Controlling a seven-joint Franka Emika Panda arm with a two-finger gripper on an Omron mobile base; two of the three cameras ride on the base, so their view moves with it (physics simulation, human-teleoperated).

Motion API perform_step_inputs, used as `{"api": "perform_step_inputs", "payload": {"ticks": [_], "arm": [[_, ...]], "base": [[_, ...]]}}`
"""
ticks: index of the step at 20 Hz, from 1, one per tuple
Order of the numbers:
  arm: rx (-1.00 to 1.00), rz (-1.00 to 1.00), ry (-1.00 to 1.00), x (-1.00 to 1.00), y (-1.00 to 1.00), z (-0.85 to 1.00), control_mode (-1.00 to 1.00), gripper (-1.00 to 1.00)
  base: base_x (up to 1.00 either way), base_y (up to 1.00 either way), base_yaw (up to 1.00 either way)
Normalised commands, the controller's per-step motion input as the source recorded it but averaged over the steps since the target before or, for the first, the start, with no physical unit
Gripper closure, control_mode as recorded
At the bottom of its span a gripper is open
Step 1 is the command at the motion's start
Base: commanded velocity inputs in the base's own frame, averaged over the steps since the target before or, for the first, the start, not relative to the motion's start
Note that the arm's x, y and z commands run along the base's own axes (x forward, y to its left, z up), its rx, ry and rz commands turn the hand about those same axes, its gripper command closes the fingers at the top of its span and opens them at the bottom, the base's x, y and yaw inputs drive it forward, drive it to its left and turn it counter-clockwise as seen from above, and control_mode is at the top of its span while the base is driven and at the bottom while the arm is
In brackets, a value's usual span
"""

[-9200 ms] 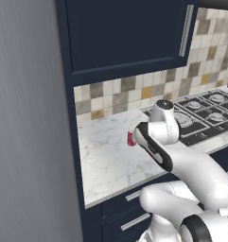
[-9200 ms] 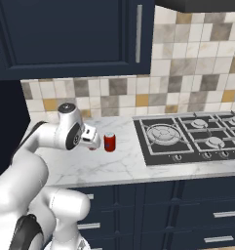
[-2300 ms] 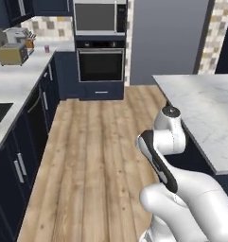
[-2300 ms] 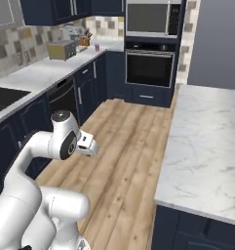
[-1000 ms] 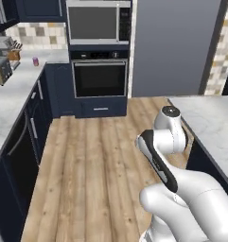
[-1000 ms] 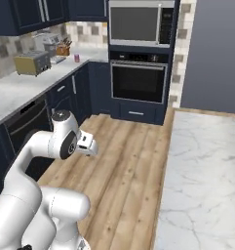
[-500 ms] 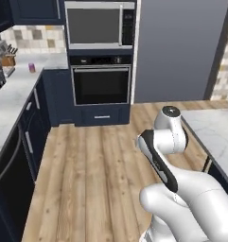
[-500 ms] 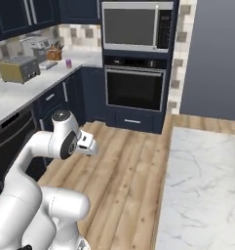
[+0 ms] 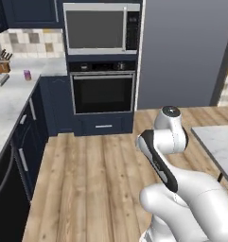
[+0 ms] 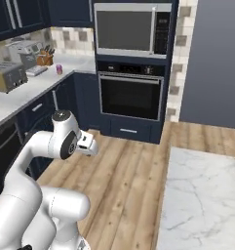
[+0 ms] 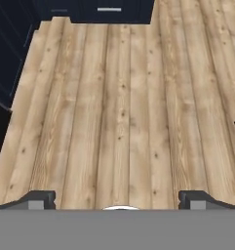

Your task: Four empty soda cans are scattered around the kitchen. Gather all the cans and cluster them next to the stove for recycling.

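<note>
One soda can (image 9: 27, 74), purple-pink, stands on the white marble counter at the far left, near the corner beside the wall oven. The right base view has the same can (image 10: 59, 70) standing past the toaster. My gripper (image 11: 118, 198) is open, its two dark fingertips (image 11: 38, 199) wide apart with nothing between them, and it looks down at bare wood floor. The arm is folded close to the base, with the hand (image 10: 87, 144) held over the floor, far from the can. The stove is out of view.
A built-in oven (image 9: 102, 96) with a microwave (image 9: 101, 28) above it faces me; the grey refrigerator (image 9: 186, 52) is to its right. Navy cabinets (image 9: 21, 146) line the left. A toaster (image 10: 7, 77) and knife block (image 10: 45, 59) sit on that counter. A marble island (image 10: 202, 195) lies right.
The whole picture has shifted as the base drove: oven and microwave are nearer and more central, and the left counter has slid aside. The arm's pose is unchanged and the gripper stays open.
</note>
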Motion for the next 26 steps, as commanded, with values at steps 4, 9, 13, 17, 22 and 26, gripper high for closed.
{"api": "perform_step_inputs", "payload": {"ticks": [4, 9, 13, 17, 22, 26], "arm": [[0.0, 0.0, 0.0, 0.0, 0.0, 0.0, 1.0, -1.0], [0.0, 0.0, 0.0, 0.0, 0.0, 0.0, 1.0, -1.0], [0.0, 0.0, 0.0, 0.0, 0.0, 0.0, 1.0, -1.0], [0.0, 0.0, 0.0, 0.0, 0.0, 0.0, 1.0, -1.0], [0.0, 0.0, 0.0, 0.0, 0.0, 0.0, 1.0, -1.0], [0.0, 0.0, 0.0, 0.0, 0.0, 0.0, 1.0, -1.0]], "base": [[0.75, 0.19, 0.0], [0.75, 0.19, 0.0], [0.75, 0.19, 0.0], [0.75, 0.19, 0.02], [0.75, 0.18, 0.05], [0.66, 0.1, 0.26]]}}
